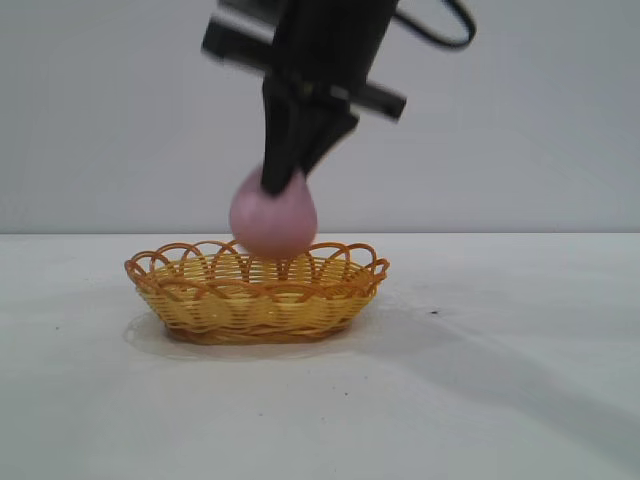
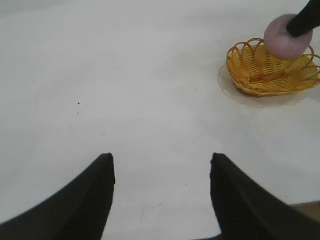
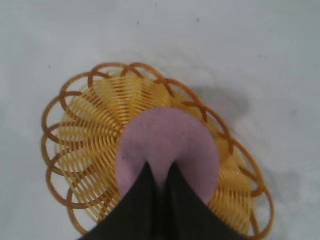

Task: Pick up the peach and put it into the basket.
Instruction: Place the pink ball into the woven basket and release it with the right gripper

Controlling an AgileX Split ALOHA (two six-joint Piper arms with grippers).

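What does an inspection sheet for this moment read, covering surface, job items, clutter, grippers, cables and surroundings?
Surface: white table, a few small dark specks.
Peach: peach held above the basket, its underside about level with the rim.
Basket: yellow wicker basket with orange looped rim, upright on the table, nothing seen inside.
Clutter: nothing seen.
Right gripper: right gripper shut on the peach from above, over the basket.
Left gripper: left gripper open, over bare table away from the basket.
Cables: black cable looping off the right arm.
Surroundings: plain pale wall.
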